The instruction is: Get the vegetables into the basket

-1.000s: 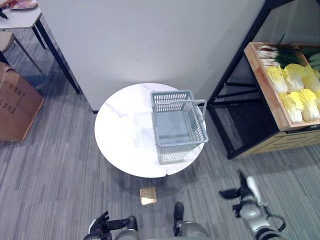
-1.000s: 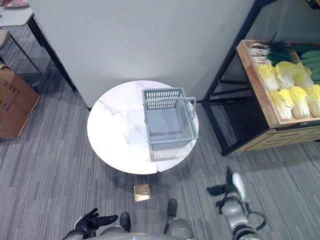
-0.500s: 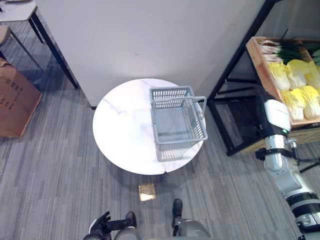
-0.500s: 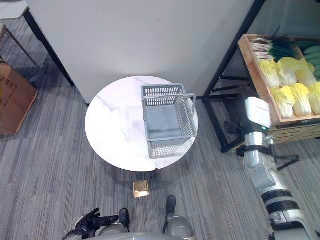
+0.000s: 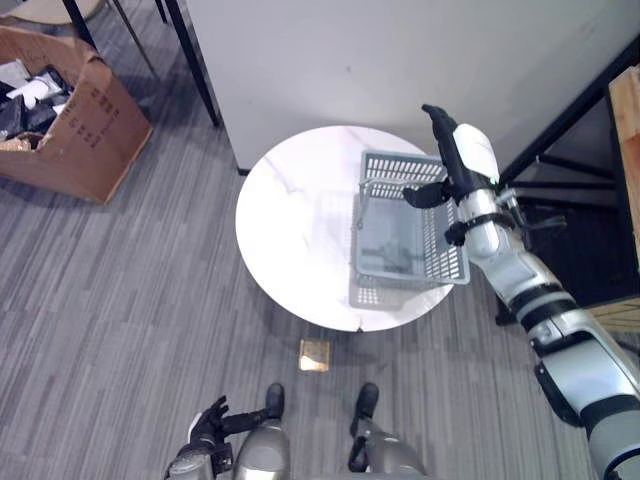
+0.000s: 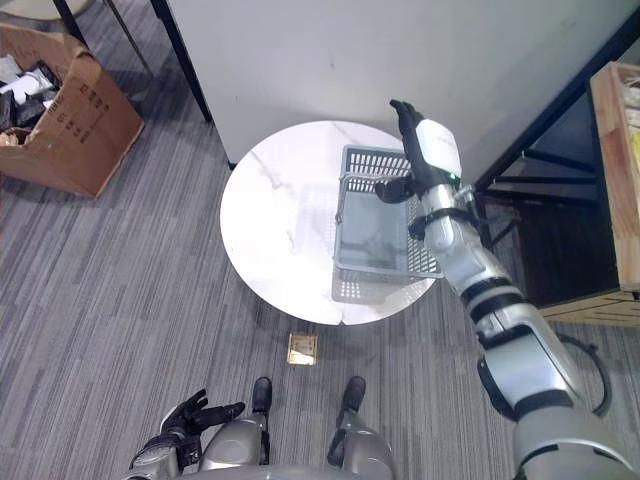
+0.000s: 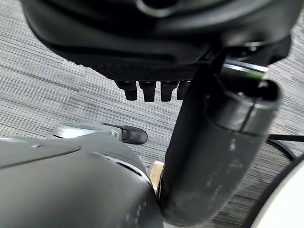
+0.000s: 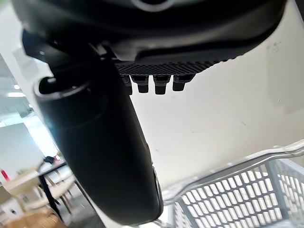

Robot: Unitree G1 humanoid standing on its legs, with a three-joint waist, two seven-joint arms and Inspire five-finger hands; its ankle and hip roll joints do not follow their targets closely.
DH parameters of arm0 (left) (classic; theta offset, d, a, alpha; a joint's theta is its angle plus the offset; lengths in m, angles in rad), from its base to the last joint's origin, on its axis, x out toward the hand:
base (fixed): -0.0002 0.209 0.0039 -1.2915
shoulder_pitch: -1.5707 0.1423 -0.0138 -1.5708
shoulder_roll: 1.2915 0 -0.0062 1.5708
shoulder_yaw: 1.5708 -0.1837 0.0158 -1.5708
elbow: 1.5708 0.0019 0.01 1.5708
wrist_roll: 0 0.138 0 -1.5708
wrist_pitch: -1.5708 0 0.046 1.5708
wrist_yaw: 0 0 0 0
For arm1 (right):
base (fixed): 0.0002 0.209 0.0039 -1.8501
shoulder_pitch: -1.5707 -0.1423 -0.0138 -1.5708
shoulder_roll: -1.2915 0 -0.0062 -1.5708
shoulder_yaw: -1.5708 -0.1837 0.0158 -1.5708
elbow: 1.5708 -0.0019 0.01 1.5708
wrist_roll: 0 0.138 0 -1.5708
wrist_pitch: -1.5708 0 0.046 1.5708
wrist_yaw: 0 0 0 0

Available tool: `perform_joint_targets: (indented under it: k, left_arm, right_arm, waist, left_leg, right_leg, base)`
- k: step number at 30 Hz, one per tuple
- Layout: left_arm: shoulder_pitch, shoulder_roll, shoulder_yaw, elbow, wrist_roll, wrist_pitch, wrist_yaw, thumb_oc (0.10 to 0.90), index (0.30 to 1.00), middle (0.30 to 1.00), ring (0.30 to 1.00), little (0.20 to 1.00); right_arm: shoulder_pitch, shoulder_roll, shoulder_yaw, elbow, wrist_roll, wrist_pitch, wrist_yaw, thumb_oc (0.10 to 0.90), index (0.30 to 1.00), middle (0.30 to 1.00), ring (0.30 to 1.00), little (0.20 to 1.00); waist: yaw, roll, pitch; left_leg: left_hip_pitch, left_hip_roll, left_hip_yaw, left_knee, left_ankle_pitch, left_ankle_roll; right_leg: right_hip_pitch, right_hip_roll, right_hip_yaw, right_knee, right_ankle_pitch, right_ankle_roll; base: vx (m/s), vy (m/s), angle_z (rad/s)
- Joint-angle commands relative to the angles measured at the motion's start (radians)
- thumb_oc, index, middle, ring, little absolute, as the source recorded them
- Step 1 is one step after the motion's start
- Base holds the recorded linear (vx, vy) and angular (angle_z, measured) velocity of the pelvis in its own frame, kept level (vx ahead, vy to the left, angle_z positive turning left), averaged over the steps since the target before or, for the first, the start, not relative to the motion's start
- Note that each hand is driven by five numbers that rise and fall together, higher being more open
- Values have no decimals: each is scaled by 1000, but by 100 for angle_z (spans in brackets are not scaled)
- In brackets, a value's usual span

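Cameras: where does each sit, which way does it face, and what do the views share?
Left eye view: on the head, looking down at the round table, basket, raised right hand and low left hand.
Right eye view: same, shifted slightly.
Left wrist view: on the left wrist, facing the carpet; left hand's thumb and fingers.
Right wrist view: on the right wrist, facing the wall and basket rim; thumb and fingers straight.
Shared: the basket, in three views.

Grey plastic lattice basket (image 5: 408,232), matt, with a smooth hoop handle. Round table (image 5: 300,240) topped in white marble-look stone, smooth and faintly glossy. Ribbed grey carpet floor (image 5: 120,300), rough. Brown corrugated cardboard box (image 5: 75,130), dull. Right robot hand (image 5: 440,150) in dark matt plastic under a glossy white cover.
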Motion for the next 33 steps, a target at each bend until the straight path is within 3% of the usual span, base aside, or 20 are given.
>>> perform_joint_targets:
  k: [1,9,20,27,28,29,33]
  left_arm:
    - [-11,17,-78,13,-45,-26,10,900,1000,1000,1000,1000]
    - [-14,16,-103,3,-63,-32,3,900,1000,1000,1000,1000]
    - [-10,14,-147,-4,-39,-36,0,900,1000,1000,1000,1000]
    - [-13,15,-153,-9,-37,-37,8,900,1000,1000,1000,1000]
    - [-15,16,-155,-14,-39,-38,9,900,1000,1000,1000,1000]
    - [-16,14,-156,-18,-45,-38,11,900,1000,1000,1000,1000]
    - [-13,13,-158,-12,-35,-39,20,900,1000,1000,1000,1000]
  right_arm:
    - [-185,-32,35,38,37,-23,-41,900,1000,1000,1000,1000]
    - [-251,-46,98,164,34,-20,-27,900,1000,1000,1000,1000]
    - [-317,-178,156,281,-12,-38,-91,900,1000,1000,1000,1000]
    - [-315,-200,142,310,16,-50,-102,900,1000,1000,1000,1000]
    - [-319,-201,140,318,27,-56,-104,816,882,882,882,882]
    - [-320,-206,133,319,32,-60,-120,400,300,300,300,300]
    - [-291,-196,134,308,29,-67,-116,400,300,300,300,300]
  waist:
    - [15,-12,5]
    - [19,-9,20]
    - [28,13,38]
    - [36,27,42]
    - [41,33,44]
    - [45,41,47]
    - [53,53,52]
  left_leg:
    - [-12,23,-11,-26,16,-9]
    - [-31,20,-16,-26,21,-11]
    - [-66,15,-23,-26,33,-17]
    - [-81,15,-28,-26,38,-20]
    - [-83,14,-30,-26,40,-20]
    - [-88,12,-33,-26,41,-21]
    - [-103,11,-38,-24,47,-23]
  right_leg:
    - [29,-53,44,22,-7,66]
    - [15,-53,42,21,-4,66]
    - [-16,-60,35,18,3,70]
    - [-25,-62,32,17,2,71]
    - [-27,-63,31,19,1,70]
    - [-31,-64,29,20,0,70]
    - [-40,-65,21,19,1,70]
  base:
    - [-44,-5,5]
    - [-9,2,2]
    - [0,0,0]
    - [0,0,0]
    - [0,0,0]
    - [0,0,0]
    - [-6,-5,6]
